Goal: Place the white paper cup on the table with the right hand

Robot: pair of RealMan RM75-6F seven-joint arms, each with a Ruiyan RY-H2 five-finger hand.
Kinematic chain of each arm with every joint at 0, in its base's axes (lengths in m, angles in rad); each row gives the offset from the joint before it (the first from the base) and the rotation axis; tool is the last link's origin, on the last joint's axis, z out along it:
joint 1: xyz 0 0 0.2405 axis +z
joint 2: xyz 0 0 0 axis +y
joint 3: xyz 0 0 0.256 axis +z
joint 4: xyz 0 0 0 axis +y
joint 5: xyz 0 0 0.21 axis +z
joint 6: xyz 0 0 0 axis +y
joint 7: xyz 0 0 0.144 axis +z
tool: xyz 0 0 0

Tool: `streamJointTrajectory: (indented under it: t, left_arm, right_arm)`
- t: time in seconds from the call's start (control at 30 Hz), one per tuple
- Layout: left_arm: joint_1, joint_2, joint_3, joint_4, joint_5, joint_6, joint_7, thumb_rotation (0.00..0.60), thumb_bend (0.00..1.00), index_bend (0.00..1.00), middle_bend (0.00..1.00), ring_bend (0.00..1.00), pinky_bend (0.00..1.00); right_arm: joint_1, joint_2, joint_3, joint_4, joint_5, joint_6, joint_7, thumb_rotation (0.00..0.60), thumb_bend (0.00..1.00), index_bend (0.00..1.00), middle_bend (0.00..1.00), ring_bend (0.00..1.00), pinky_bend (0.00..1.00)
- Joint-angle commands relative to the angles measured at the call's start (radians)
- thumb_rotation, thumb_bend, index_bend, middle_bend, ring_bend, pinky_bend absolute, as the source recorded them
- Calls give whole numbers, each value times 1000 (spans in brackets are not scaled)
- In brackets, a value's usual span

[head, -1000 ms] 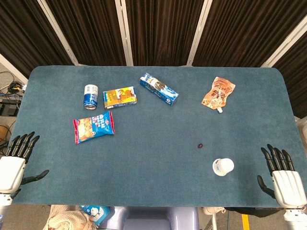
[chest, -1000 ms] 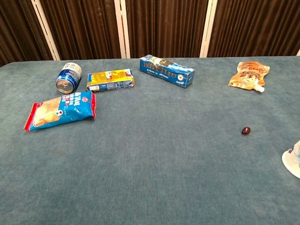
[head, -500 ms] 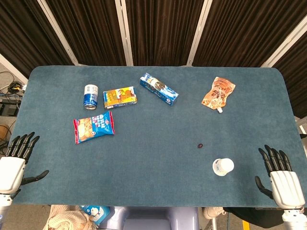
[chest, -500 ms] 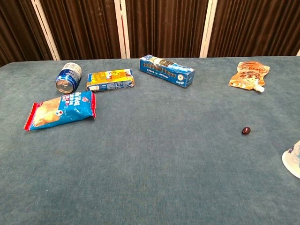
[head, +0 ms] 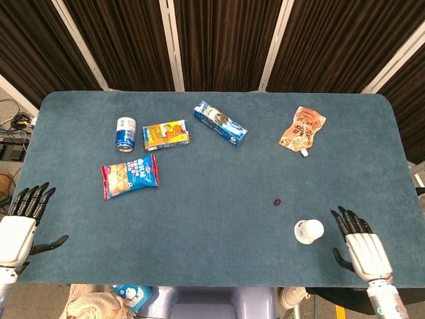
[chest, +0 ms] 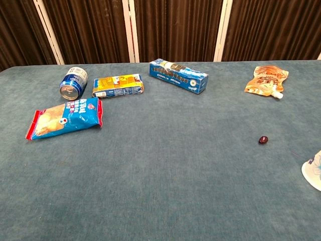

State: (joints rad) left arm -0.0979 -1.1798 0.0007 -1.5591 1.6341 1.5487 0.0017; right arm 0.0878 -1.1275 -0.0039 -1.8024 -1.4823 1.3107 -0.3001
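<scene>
Head view: right hand (head: 362, 247) moved nearer cup (head: 309, 231)

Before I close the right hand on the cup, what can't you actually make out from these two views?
- White paper cup: the chest view shows only a sliver at the right frame edge; whether it stands or lies is unclear.
- Right hand: outside the chest view; the head view shows only its back, so any gap to the cup is unclear.
- Left hand: only in the head view, cut off at the edge.
- Small dark object: too small to identify.

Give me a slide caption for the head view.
Right robot hand open beside the white paper cup on the blue table.
</scene>
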Motion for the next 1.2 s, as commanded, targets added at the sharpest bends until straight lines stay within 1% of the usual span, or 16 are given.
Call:
streamJointTrajectory:
  t: [0.03, 0.33, 0.5, 0.73, 0.97, 1.2]
  left_arm:
    - [-1, -1, 3, -1, 8, 2, 5, 600, 13, 0, 0, 0, 0]
    - [-2, -3, 4, -3, 7, -4, 11, 600, 13, 0, 0, 0, 0]
    - [-2, -2, 5, -5, 8, -2, 13, 600, 14, 0, 0, 0, 0]
    - [-3, -2, 4, -5, 4, -5, 14, 600, 14, 0, 0, 0, 0]
    - [-3, -1, 3, -6, 1, -7, 11, 600, 14, 0, 0, 0, 0]
    - [-4, -1, 3, -6, 1, -8, 13, 600, 14, 0, 0, 0, 0]
  right_arm:
    - [22, -28, 6, 1, 33, -36, -49, 600, 397, 0, 0, 52, 163]
    - [51, -81, 17, 7, 123, -81, -150, 600, 397, 11, 0, 58, 164]
    - [64, -103, 22, 14, 152, -90, -178, 600, 397, 102, 4, 72, 183]
    - [83, -132, 33, 28, 176, -91, -208, 600, 397, 208, 38, 94, 203]
    - [98, -154, 40, 45, 206, -94, -226, 600, 397, 353, 127, 143, 216]
    - [103, -159, 32, 39, 200, -84, -229, 600, 397, 379, 151, 155, 216]
